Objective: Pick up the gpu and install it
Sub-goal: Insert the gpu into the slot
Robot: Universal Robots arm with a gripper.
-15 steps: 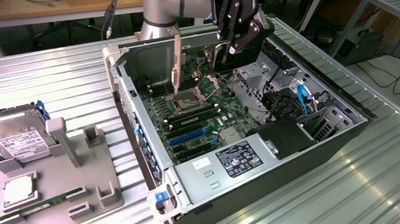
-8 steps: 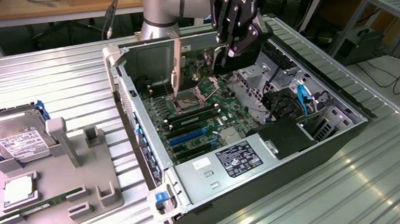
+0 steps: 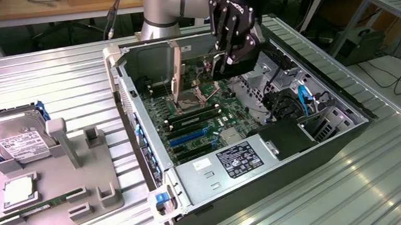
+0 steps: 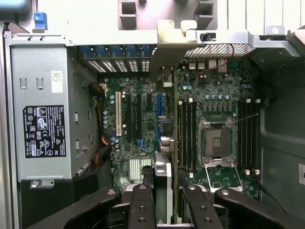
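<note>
Lying open on its side, the computer case holds the motherboard; over it the gripper is clamped on the gpu, which hangs upright, edge down.

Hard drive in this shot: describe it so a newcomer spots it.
At the exterior view's left, beside the open PC case, a grey parts holder sits on the ribbed table. The hard drive lies at its far end: boxy, silver, white-labelled, much bigger than the square chip and green memory stick nearer the camera.
</note>
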